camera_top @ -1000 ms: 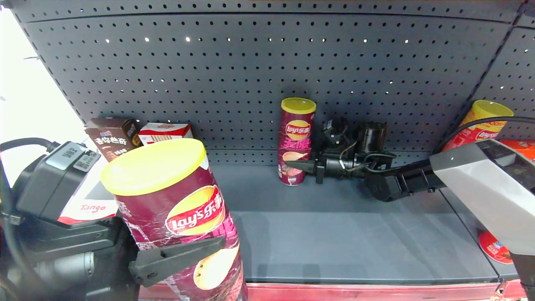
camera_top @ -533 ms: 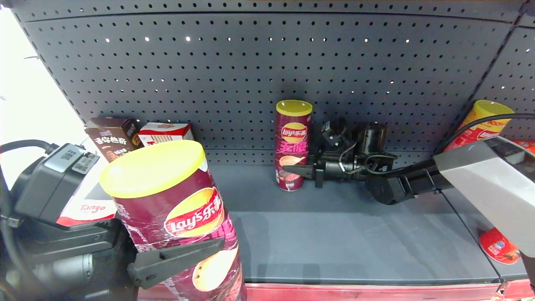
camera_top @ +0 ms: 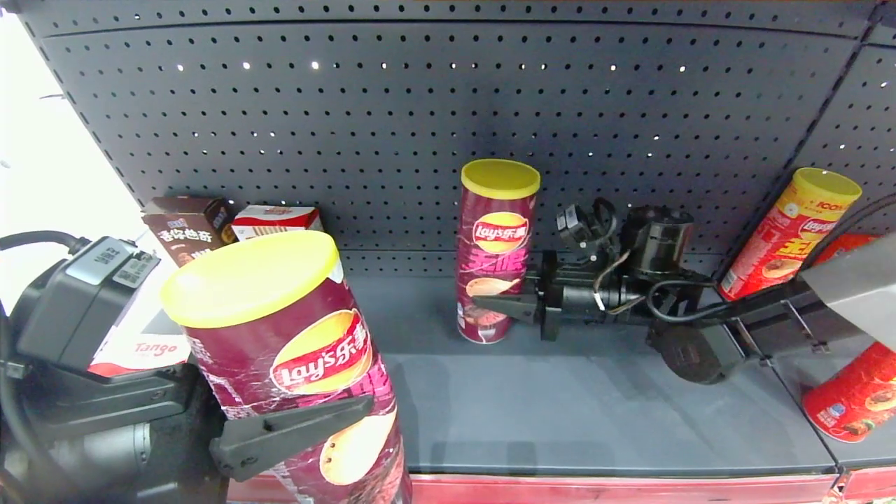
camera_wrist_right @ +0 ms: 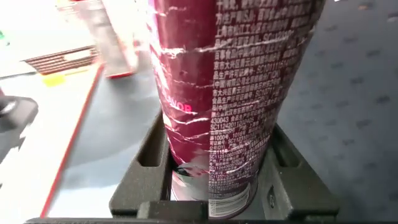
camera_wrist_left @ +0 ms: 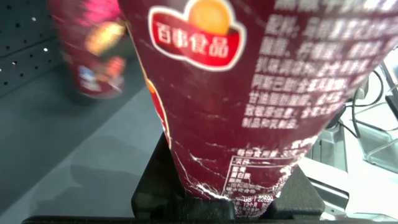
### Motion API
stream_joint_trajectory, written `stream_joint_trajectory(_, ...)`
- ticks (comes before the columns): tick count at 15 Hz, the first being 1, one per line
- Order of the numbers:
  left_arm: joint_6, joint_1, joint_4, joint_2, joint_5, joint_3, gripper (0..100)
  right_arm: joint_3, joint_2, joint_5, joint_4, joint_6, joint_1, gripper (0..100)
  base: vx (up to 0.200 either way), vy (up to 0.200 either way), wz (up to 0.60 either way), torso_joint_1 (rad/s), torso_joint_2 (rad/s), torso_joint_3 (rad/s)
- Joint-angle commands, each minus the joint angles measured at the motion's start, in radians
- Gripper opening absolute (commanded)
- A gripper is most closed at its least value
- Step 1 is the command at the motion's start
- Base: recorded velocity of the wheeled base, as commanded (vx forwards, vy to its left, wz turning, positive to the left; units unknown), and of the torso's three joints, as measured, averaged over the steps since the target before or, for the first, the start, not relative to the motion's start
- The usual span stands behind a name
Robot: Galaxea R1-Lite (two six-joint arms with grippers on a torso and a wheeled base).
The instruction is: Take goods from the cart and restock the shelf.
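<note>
My left gripper [camera_top: 308, 416] is at the lower left in front of the shelf, shut on a maroon chips can [camera_top: 287, 357] with a yellow lid, held upright. Seen from the left wrist, that can [camera_wrist_left: 249, 93] rises out of the gripper [camera_wrist_left: 224, 196]. My right gripper [camera_top: 491, 297] is over the middle of the grey shelf [camera_top: 574, 406], shut on a second maroon can [camera_top: 495, 245], upright and low over the shelf board. In the right wrist view this can [camera_wrist_right: 230, 93] stands between the fingers. I cannot tell whether its base touches the shelf.
A brown box [camera_top: 185, 227], a white-and-red box [camera_top: 276, 220] and a flat white box [camera_top: 143, 346] stand at the shelf's left. At the right a red can [camera_top: 791, 227] leans on the pegboard [camera_top: 420, 105] and another red can [camera_top: 850, 395] stands upright. The shelf's red front edge [camera_top: 595, 490] runs below.
My right arm has drawn the maroon can away from the pegboard toward the shelf's front. My left gripper and its can have stayed about where they were.
</note>
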Motion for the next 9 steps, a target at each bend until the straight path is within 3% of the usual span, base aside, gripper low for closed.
stream_joint_trajectory(1,-0.001,0.001,-0.002,0.000,0.000,-0.001,0,0.213,-0.137,-0.005,-0.089,-0.001,0.027,0,0.000,0.000,0.00,0.000,0.00,0.000)
stream_joint_trajectory(6,-0.001,0.001,0.000,0.001,0.001,-0.007,0,0.449,-0.192,-0.008,-0.237,-0.005,0.033,0,0.000,0.000,0.00,0.000,0.00,0.000)
stream_joint_trajectory(9,-0.001,0.001,0.000,0.005,0.001,-0.009,0,0.521,-0.183,-0.010,-0.279,-0.010,0.038,0,0.000,0.000,0.00,0.000,0.00,0.000)
